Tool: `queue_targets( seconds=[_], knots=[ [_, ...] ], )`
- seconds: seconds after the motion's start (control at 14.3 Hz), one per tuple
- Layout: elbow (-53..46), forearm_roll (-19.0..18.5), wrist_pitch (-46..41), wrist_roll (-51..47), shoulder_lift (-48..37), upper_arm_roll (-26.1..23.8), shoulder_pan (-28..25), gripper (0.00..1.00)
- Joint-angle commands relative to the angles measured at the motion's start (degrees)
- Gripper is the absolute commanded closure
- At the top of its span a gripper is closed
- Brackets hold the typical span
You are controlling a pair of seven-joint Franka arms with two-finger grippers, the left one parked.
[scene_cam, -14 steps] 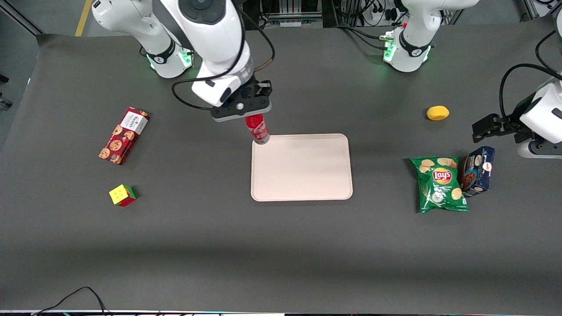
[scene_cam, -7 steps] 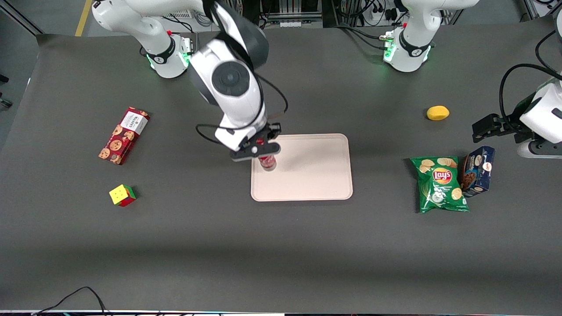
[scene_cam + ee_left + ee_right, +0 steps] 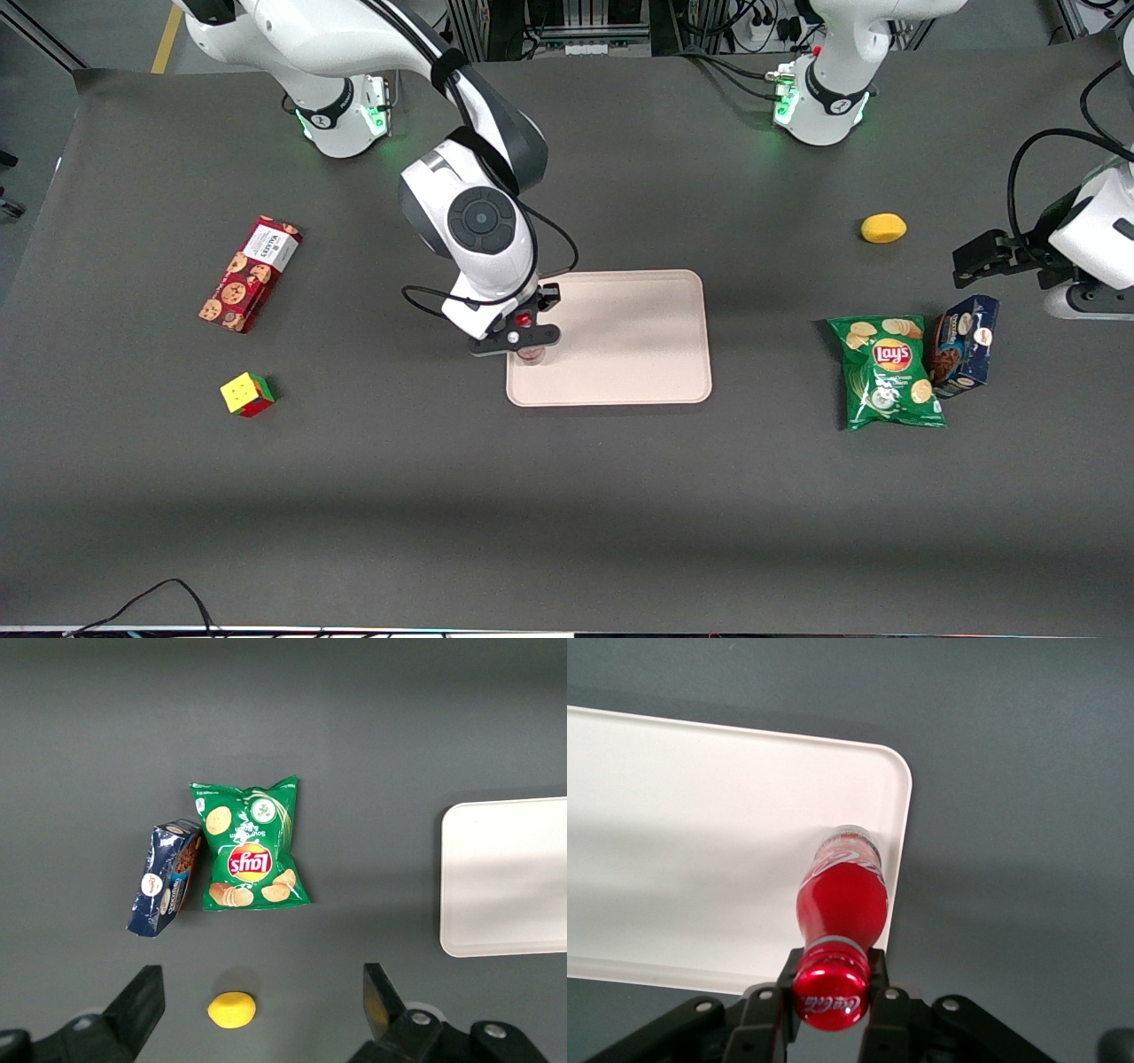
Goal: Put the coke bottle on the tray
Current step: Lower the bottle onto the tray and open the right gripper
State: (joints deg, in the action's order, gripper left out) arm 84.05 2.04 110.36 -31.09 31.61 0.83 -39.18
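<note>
Dark grey matte table covering [image 3: 567, 496] under even overhead light; grey floor with yellow floor stripe [image 3: 168, 35] at one corner.

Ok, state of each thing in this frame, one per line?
gripper: shut on the bottle's neck, low over the tray's edge.
bottle: upright, gripped, base at the tray floor.
tray: flat on the table, holding only the bottle.
chips bag: lying flat, sealed.
blue box: closed, beside the chips bag.

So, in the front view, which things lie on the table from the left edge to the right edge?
Cookie box → colour cube → claw holding the coke bottle → tray → lemon → chips bag → blue box.
</note>
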Motion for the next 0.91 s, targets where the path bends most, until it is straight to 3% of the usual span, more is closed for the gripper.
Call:
queue_targets(
  seconds=[0.0,0.84],
  knots=[
    [-0.47,-0.46,0.73,0.51,0.73,0.05,-0.02,1.0],
    [-0.64,-0.46,1.43,0.33,2.75,0.05,-0.02,1.0]
  ],
)
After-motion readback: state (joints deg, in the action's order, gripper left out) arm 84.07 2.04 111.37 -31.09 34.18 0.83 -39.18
